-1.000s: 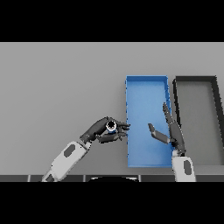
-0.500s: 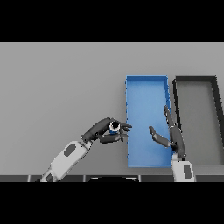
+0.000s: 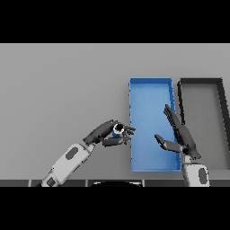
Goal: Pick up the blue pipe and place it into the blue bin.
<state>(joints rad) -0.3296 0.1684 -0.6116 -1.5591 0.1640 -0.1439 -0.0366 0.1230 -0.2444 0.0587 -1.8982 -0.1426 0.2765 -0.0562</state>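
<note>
In the head view my left hand (image 3: 109,133) is curled round the small blue pipe (image 3: 117,130), whose pale ring end shows between the thumb and fingers. The hand hovers just left of the blue bin's (image 3: 151,82) left wall, fingertips reaching its edge. The bin is a long open tray with a bare blue floor. My right hand (image 3: 181,138) is held open over the bin's right side, fingers straight and pointing away from me, thumb out to the left.
A dark grey bin (image 3: 201,82) stands right beside the blue one, on its right. Grey table (image 3: 58,90) stretches to the left and far side.
My left hand has carried the pipe a little to the right, up to the blue bin's left wall. My right hand has tilted, its wrist moving a little to the right.
</note>
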